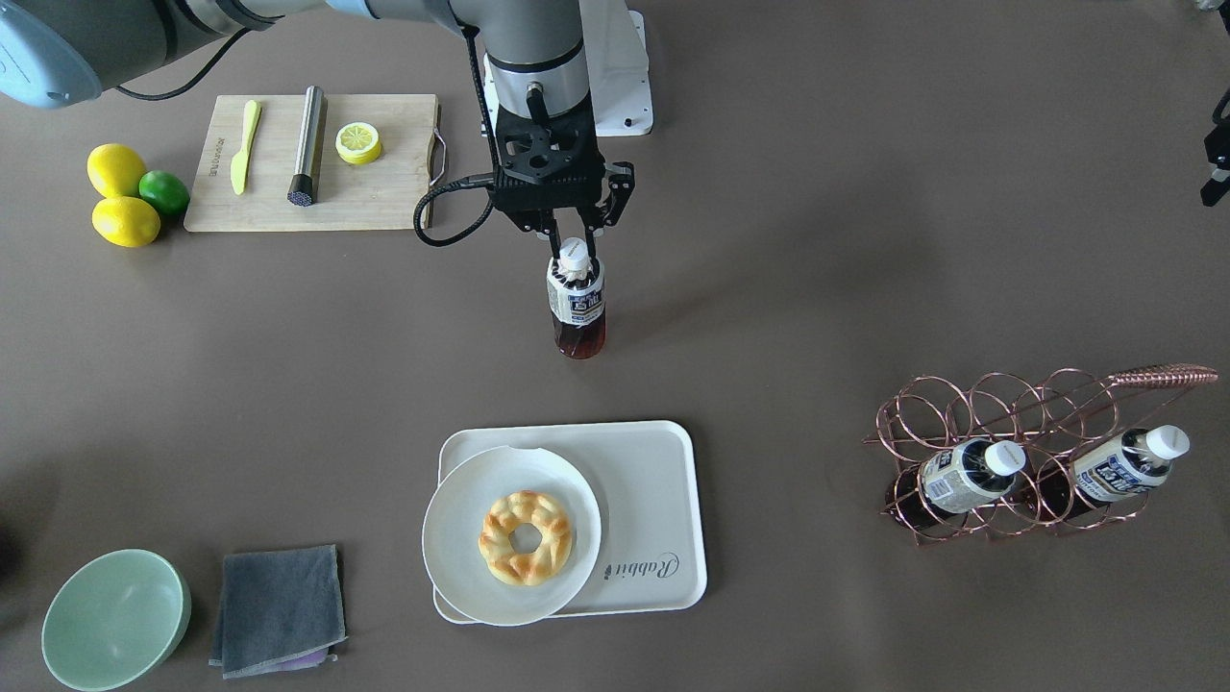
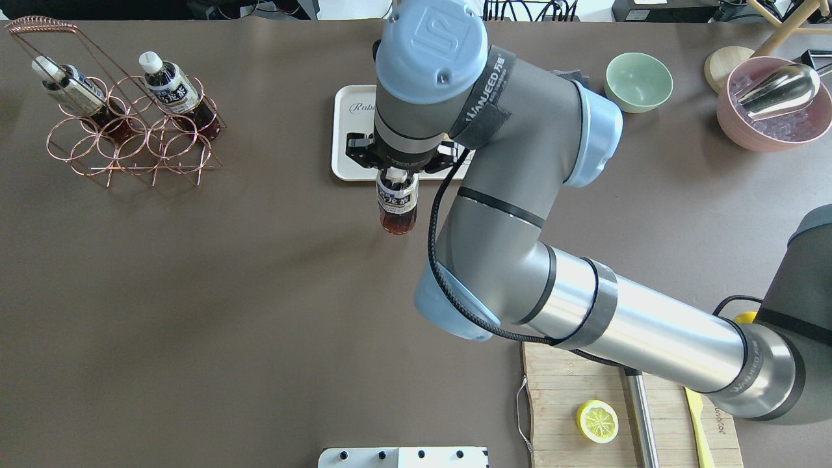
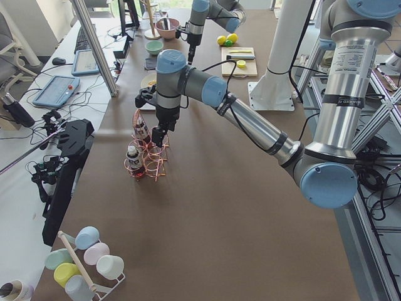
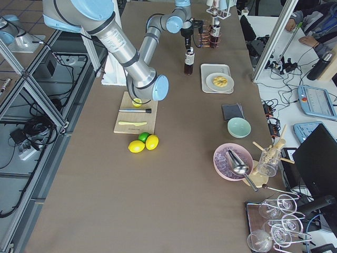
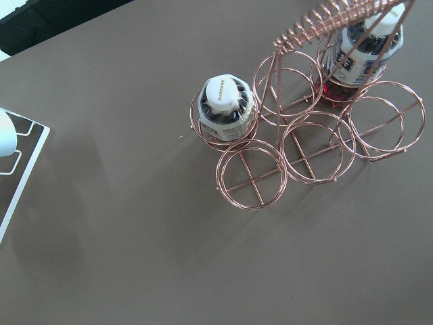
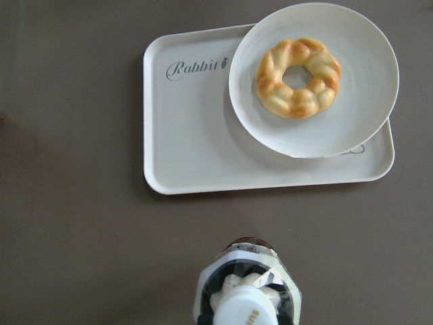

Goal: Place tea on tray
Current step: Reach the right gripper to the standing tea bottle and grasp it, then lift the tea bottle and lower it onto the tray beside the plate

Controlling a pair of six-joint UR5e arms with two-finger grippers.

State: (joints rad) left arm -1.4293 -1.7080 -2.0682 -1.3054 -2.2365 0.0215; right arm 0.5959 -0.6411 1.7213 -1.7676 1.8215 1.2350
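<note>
My right gripper [image 1: 574, 252] is shut on the white cap and neck of the tea [image 1: 577, 309], a small clear bottle of dark brown liquid. The tea hangs upright over bare table, short of the tray [image 1: 653, 481], and also shows in the overhead view [image 2: 398, 205] and the right wrist view [image 6: 247, 294]. The off-white tray [image 6: 189, 135] bears the word "Rabbit". Two alike bottles [image 1: 966, 476] [image 1: 1129, 461] stand in a copper wire rack [image 1: 1019, 404]. My left gripper [image 3: 158, 135] hovers over that rack; I cannot tell whether it is open or shut.
A round white plate [image 1: 461, 567] with a braided pastry ring [image 1: 526, 536] covers the tray's left half in the front view. A wooden cutting board [image 1: 384, 192] holds a lemon half, a knife and a metal rod. Lemons and a lime [image 1: 162, 190], a green bowl [image 1: 115, 620] and a grey cloth [image 1: 279, 605] lie nearby.
</note>
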